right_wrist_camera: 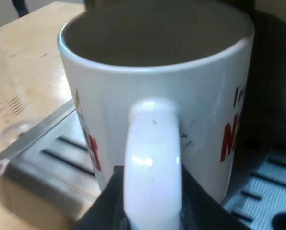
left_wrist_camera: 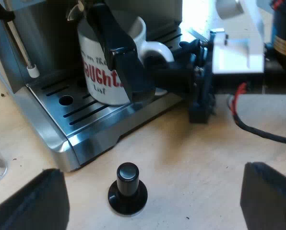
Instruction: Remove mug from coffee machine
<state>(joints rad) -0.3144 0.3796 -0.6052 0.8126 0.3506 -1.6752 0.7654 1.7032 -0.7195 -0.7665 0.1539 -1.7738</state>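
Right wrist view: right gripper jaws clenched the mug's handle; left gripper jaws stood released. So narrow a hold might let it swivel.

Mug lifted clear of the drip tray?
No, the mug stands with its base on the drip tray, the right end effector at its handle.
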